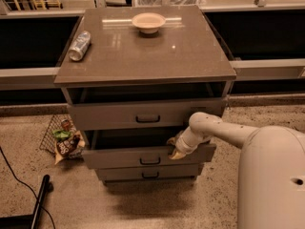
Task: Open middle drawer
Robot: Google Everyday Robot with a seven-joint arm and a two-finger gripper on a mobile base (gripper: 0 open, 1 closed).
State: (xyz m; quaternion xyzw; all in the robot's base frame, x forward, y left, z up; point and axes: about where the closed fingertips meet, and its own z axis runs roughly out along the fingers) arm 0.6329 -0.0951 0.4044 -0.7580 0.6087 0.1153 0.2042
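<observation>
The gripper (174, 148) sat at the top edge of the middle drawer (119, 157), just right of its loop handle (150, 161); how wide it stood, I could not tell. That drawer stood partly out, its inside dark and its contents hidden. Just above the gripper, the top drawer (109, 116) jutted out too. Well to its left, on the floor, a wire basket (53, 133) held packets.

Bowl (148, 22) and can (79, 45) lie apart on the cabinet top (157, 56); wire basket (61, 138) beside it.
</observation>
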